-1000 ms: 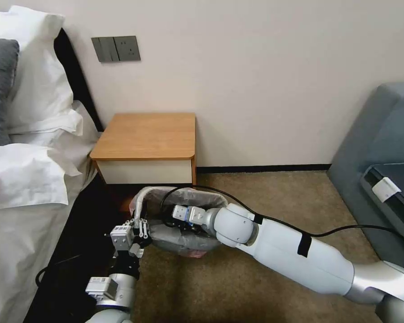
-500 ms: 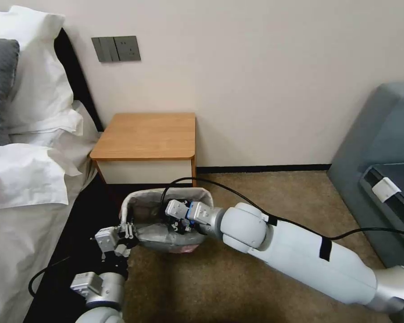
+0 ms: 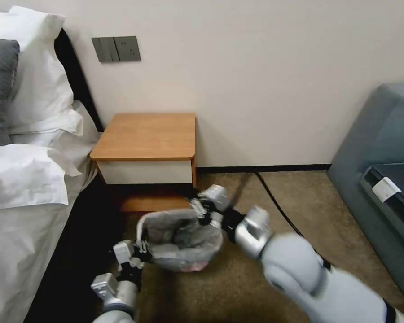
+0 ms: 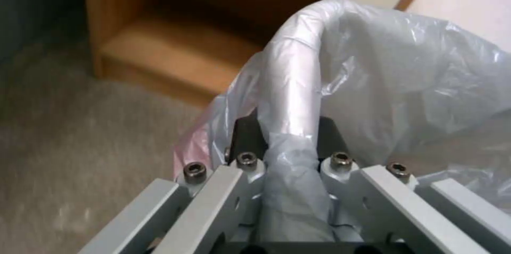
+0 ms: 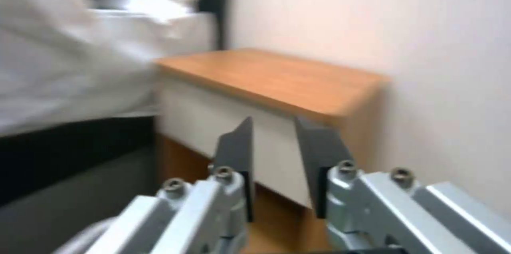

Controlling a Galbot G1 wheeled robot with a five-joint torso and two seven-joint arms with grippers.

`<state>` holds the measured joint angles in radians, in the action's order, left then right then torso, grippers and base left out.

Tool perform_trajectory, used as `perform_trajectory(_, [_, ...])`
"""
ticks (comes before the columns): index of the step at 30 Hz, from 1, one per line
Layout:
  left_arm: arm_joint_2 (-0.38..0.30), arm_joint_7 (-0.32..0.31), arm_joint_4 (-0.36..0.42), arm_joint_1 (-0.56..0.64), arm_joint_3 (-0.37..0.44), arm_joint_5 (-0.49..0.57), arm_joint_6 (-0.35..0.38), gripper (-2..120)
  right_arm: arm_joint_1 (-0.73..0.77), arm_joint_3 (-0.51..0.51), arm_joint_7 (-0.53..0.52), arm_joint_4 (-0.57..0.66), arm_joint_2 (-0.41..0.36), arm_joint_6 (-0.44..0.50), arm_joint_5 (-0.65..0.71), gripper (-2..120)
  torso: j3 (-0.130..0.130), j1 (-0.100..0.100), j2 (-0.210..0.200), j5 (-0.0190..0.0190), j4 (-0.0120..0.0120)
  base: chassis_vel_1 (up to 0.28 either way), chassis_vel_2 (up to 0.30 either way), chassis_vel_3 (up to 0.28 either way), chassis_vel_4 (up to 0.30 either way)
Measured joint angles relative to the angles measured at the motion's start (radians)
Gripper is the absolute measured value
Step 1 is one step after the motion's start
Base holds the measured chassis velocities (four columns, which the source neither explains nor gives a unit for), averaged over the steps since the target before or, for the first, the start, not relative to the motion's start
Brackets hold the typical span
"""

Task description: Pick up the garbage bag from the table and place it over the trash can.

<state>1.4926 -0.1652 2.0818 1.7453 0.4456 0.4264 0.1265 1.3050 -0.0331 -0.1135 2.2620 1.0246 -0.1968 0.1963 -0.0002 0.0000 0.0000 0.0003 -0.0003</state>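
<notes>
Since half a second ago, the right gripper [image 3: 201, 207] has come up out of the trash can [image 3: 180, 240] and now hangs above its far right corner, the forearm swung up and back toward the robot. Its fingers [image 5: 238, 148] are parted with nothing between them, pointing toward the nightstand [image 3: 147, 137], whose surface is bare. The trash can has been lowered toward the carpet, slightly right and nearer.

Left gripper [image 3: 142, 251] reaches in from low on the left, forearm angled up toward the bin. Its fingers [image 4: 245, 136] are clamped on the near left rim, pinching the garbage bag [image 3: 184, 233] against it. The bag's translucent grey film wraps over the rim and lines the bin, a pinkish edge hanging outside. The bin stands in front of the nightstand, beside the bed [image 3: 27, 211].
</notes>
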Motion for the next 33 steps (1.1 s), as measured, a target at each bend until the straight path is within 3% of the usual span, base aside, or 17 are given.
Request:
perform_trajectory(2, [0.0, -0.012, 0.0, 0.002, -0.011, -0.002, 0.003, 9, 0.049, -0.031, -0.015, 0.0, 0.021, 0.033, -0.042, 28, 0.0, 0.0, 0.0, -0.0002, -0.0001, 0.0, 0.0, 0.0, 0.0])
perform_trajectory(5, [0.002, -0.045, -0.002, 0.008, -0.049, -0.017, 0.008, 9, 0.18, -0.122, -0.05, -0.01, 0.103, 0.133, -0.16, 43, 0.0, 0.0, 0.0, 0.0, 0.0002, 0.0, 0.0, 0.0, 0.0])
perform_trajectory(9, [0.004, -0.075, -0.014, 0.008, -0.083, -0.033, 0.008, 9, 0.242, -0.176, -0.054, -0.028, 0.151, 0.18, -0.207, 57, 0.0, 0.0, 0.0, -0.0002, 0.0002, 0.0, 0.0, 0.0, 0.0])
perform_trajectory(20, [0.0, -0.104, -0.052, -0.004, -0.116, -0.062, 0.01, 9, 0.246, -0.183, -0.061, -0.089, 0.203, 0.226, -0.237, 95, 0.0, 0.0, 0.0, -0.0002, 0.0005, 0.0, 0.0, 0.0, 0.0])
perform_trajectory(23, [0.0, -0.109, -0.063, -0.008, -0.12, -0.084, 0.008, 21, 0.235, -0.178, -0.064, -0.101, 0.203, 0.227, -0.233, 100, 0.0, 0.0, 0.0, -0.0002, 0.0005, 0.0, 0.0, 0.0, 0.0])
perform_trajectory(33, [-0.006, -0.112, -0.072, -0.014, -0.109, -0.188, -0.042, 55, 0.234, -0.188, -0.074, -0.109, 0.208, 0.235, -0.221, 100, 0.0, 0.0, 0.0, -0.0006, 0.0004, 0.0, 0.0, 0.0, 0.0])
